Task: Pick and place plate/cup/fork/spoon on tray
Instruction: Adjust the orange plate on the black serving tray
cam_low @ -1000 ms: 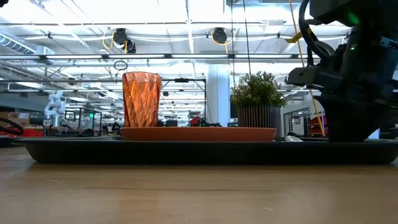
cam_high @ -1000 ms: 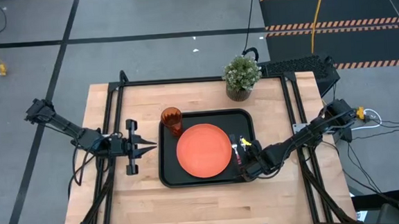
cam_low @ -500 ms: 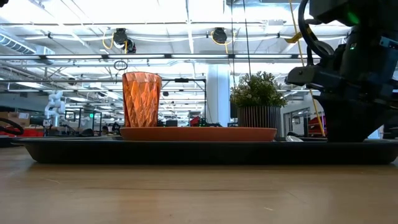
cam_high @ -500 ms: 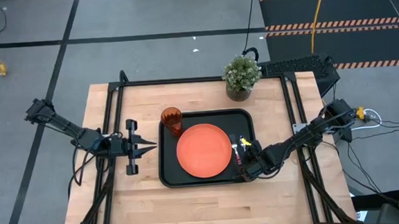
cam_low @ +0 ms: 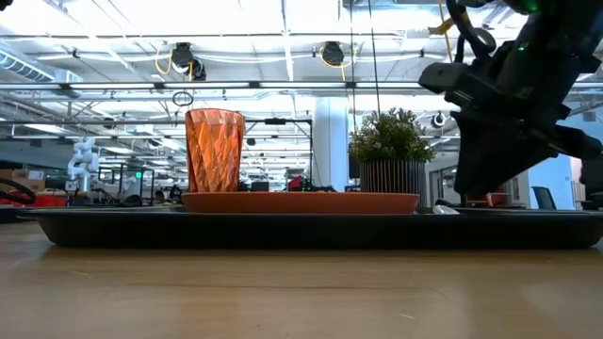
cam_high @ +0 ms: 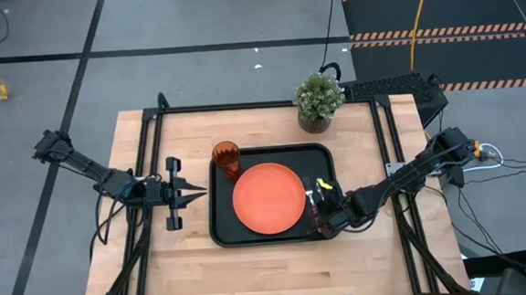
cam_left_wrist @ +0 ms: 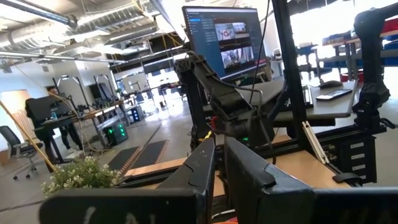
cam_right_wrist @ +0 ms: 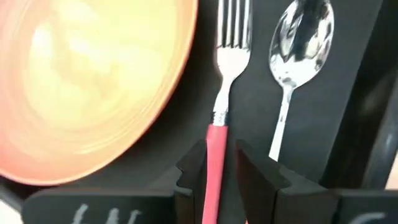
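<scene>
Left gripper [cam_high: 195, 195]: fingers slightly parted, empty, parked just left of the tray [cam_high: 222, 232]. Right gripper [cam_right_wrist: 216, 163]: fingers narrowly parted astride the fork [cam_right_wrist: 221, 118] handle, whether pinching unclear; risen slightly since earlier. Plate [cam_right_wrist: 81, 74] just left of it, spoon [cam_right_wrist: 292, 74] just right.

I saw a potted plant [cam_high: 319, 100] standing on the wooden table [cam_high: 270, 257] near its far edge. Beyond my table, a monitor [cam_left_wrist: 222, 41] glowed on a desk, and a person [cam_left_wrist: 55, 127] stood farther off.
</scene>
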